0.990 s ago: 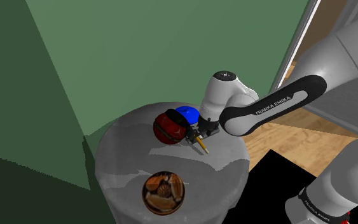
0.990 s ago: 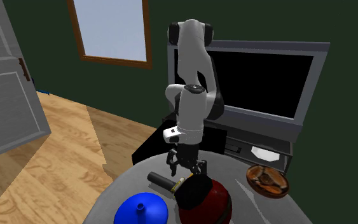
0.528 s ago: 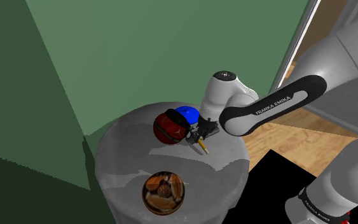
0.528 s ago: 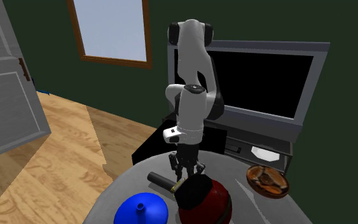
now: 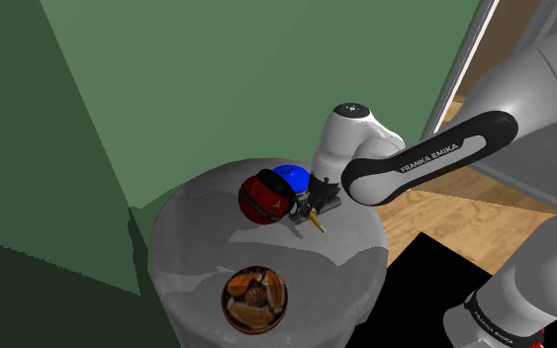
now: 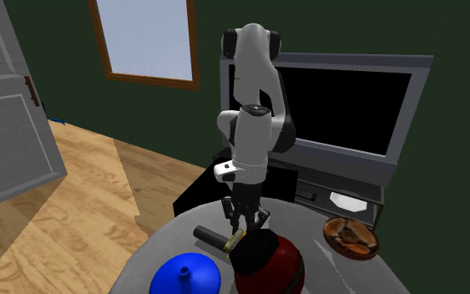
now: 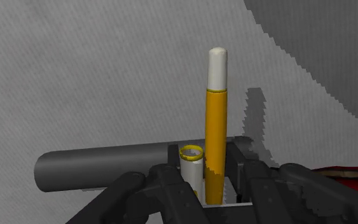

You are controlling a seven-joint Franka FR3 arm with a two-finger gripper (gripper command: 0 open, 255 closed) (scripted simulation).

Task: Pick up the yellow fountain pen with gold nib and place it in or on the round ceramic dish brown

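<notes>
One end effector (image 7: 208,170) grips pen (image 7: 216,121), dish (image 5: 225,297) well apart.

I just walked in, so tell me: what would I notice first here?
Probably the yellow pen, clasped between the robot's black fingers just above the round grey table. Right beside it sit a shiny red ball-shaped thing and a blue object. A brown dish waits at the table's near edge.

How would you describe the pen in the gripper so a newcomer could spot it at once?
On the round grey table, look beside the red ball and the blue object. There the black gripper clasps a slim pen; unlike the dark grey cylinder beside it, it is yellow with a white tip.
</notes>
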